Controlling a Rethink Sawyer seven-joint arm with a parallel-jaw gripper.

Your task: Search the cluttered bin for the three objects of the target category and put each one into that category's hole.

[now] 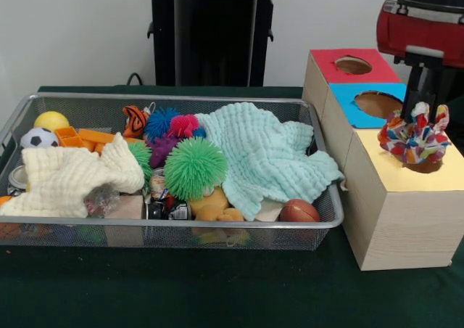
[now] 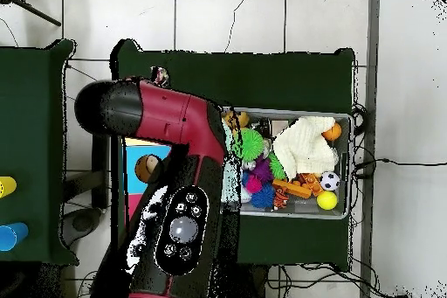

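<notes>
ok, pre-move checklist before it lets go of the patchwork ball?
1. Patchwork ball over the yellow box's hole: no, it hangs in front of the box.
2. Right hole: ok, the blue hole and red hole are behind it, both empty.
3. Gripper state: ok, closed on the ball.
4. Ball fits through: cannot tell, it bulges wider than the visible opening.
5. Bin undisturbed: ok, though the teal cloth hangs over the right rim.
6. Next target in bin: cannot tell, cloths cover much of it.
</notes>
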